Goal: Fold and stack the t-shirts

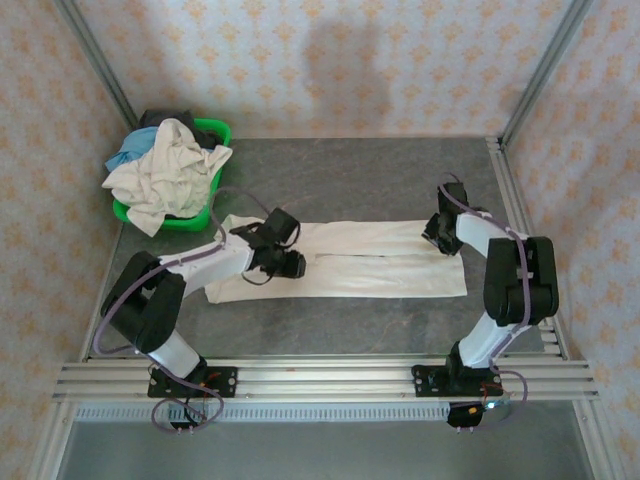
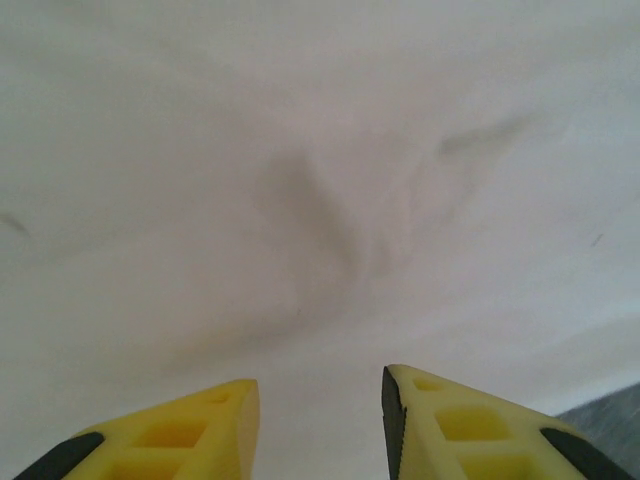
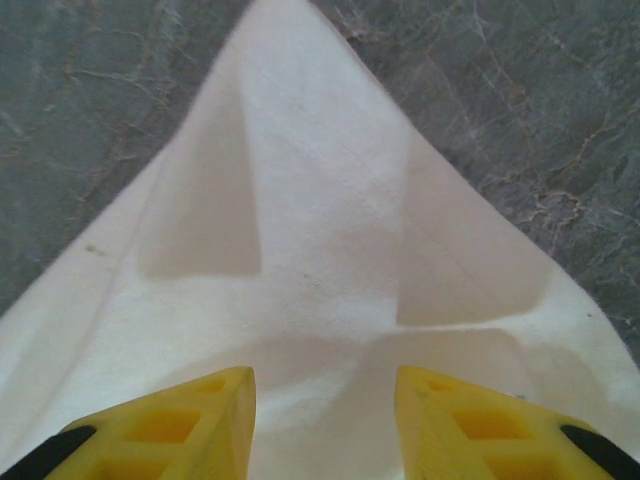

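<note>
A cream-white t-shirt [image 1: 370, 262] lies on the grey table [image 1: 350, 180], folded lengthwise into a long strip. My left gripper [image 1: 288, 263] is just above the strip's left part. In the left wrist view its yellow fingers [image 2: 440, 420] stand apart, open [image 2: 320, 385], over smooth, lightly creased cloth [image 2: 320, 200]. My right gripper [image 1: 437, 235] is at the strip's right end. Its jaws are open [image 3: 325, 375] with the white cloth [image 3: 320, 250] under and between them, narrowing to a point farther off. More t-shirts, white [image 1: 165, 170], light blue [image 1: 128, 152] and dark [image 1: 160, 118], are heaped in the basket.
The green plastic basket [image 1: 215, 128] stands at the back left corner, close to the shirt's left end. Metal frame rails [image 1: 320, 375] run along the near edge and up the right side [image 1: 510, 200]. Bare grey table lies behind and in front of the strip.
</note>
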You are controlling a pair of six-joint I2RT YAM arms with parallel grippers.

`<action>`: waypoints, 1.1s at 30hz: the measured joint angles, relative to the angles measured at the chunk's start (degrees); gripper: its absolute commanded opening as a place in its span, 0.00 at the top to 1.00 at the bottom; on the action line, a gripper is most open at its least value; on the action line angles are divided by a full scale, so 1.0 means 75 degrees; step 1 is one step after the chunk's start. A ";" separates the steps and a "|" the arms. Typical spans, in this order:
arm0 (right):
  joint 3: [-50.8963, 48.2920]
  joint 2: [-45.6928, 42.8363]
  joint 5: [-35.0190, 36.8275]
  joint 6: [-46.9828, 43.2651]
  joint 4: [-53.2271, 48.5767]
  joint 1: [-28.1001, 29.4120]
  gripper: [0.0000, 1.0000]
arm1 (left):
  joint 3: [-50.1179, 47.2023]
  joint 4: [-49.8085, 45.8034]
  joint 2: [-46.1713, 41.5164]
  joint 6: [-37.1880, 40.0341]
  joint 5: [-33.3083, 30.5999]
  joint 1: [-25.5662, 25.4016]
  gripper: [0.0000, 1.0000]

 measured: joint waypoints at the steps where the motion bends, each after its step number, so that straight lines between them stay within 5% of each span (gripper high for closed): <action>1: 0.0000 -0.0041 -0.0023 0.0003 0.0012 0.0047 0.59 | 0.0463 -0.0117 0.0169 0.0009 -0.0140 0.0029 0.61; 10: 0.0000 -0.0055 -0.0178 0.0000 0.0038 0.0259 0.59 | 0.3445 -0.0277 0.2664 0.0210 -0.0586 0.0216 0.61; 15: 0.0000 -0.0055 -0.0154 -0.0006 0.0029 0.0259 0.58 | 0.2806 -0.0463 0.2847 0.0184 -0.0583 0.0216 0.61; 33: 0.0003 0.0198 0.0189 -0.0035 -0.0055 0.0175 0.58 | 0.0047 0.0160 0.0682 -0.0667 -0.0245 -0.0140 0.61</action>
